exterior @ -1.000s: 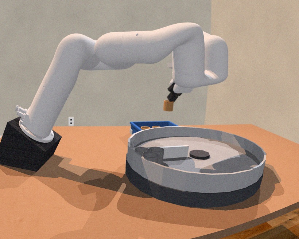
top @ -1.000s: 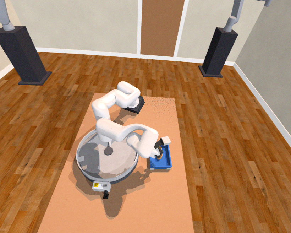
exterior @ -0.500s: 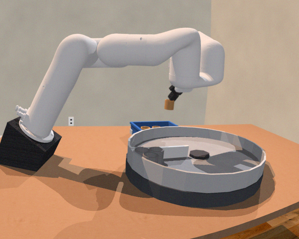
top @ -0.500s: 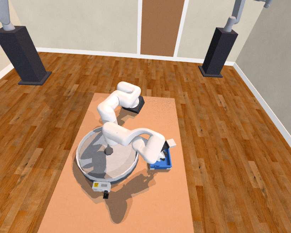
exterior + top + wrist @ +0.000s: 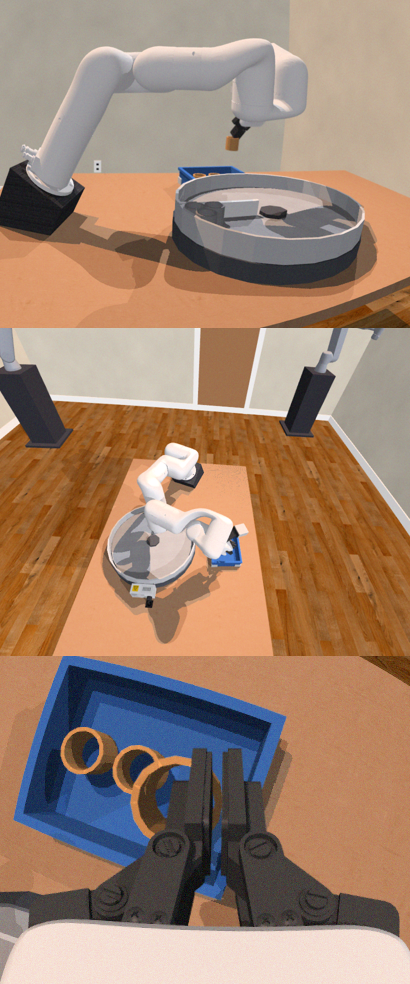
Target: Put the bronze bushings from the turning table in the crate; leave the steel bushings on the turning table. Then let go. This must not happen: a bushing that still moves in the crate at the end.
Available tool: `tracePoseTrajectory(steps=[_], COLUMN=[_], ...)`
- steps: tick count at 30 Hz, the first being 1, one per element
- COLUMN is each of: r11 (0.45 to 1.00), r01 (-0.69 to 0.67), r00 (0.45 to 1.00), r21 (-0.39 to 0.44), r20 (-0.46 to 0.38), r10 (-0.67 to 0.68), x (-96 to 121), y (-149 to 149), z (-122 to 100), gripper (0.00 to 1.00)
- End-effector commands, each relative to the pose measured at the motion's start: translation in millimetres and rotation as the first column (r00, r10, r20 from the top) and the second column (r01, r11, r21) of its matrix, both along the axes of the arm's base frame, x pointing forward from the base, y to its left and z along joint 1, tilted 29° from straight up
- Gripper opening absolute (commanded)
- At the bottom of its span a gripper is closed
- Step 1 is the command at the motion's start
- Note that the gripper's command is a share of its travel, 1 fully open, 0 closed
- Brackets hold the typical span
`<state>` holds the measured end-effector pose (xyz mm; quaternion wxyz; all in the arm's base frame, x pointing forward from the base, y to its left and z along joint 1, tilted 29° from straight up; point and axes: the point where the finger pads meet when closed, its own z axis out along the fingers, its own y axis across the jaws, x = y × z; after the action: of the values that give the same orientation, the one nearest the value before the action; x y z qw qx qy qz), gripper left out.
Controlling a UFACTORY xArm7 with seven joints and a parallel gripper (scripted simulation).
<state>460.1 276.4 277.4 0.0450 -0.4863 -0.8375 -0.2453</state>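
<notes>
My gripper (image 5: 217, 776) (image 5: 238, 134) is shut on the wall of a bronze bushing (image 5: 150, 786) (image 5: 232, 143) and holds it high above the blue crate (image 5: 263, 734) (image 5: 186, 170) (image 5: 235, 561). Two bronze bushings (image 5: 84, 749) (image 5: 128, 765) (image 5: 198, 175) lie in the crate. Three dark steel bushings (image 5: 206, 209) stand together at the left of the turning table (image 5: 273, 246) (image 5: 116, 563), next to a white upright divider (image 5: 239, 207). In the top view the arm hides the held bushing and most of the crate.
A dark hub (image 5: 272, 211) (image 5: 153, 541) sits at the turning table's middle. A white control box (image 5: 142, 590) with a small dark part lies at the table's front. The arm's black base (image 5: 34, 205) (image 5: 191, 478) stands at the back of the tan table top.
</notes>
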Motion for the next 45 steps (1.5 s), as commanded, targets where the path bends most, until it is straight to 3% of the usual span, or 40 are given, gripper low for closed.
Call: tracePoseTrajectory(steps=[1,16,26,31,45], r11=[1.000,1.000,1.000,1.000,1.000], r01=[-0.002,-0.002,-0.002,-0.002,-0.002], r00=[1.000,1.000,1.000,1.000,1.000], r21=[0.001,0.001,0.001,0.001,0.001], r20=[0.002,0.002,0.002,0.002,0.002], r10=[0.002,0.002,0.002,0.002,0.002], x=[0,1,23,29,30], y=[2,2,-6,-8,-9], z=[2,0,-41,-52,-55], gripper=[0.00,0.00,0.00,0.00,0.00])
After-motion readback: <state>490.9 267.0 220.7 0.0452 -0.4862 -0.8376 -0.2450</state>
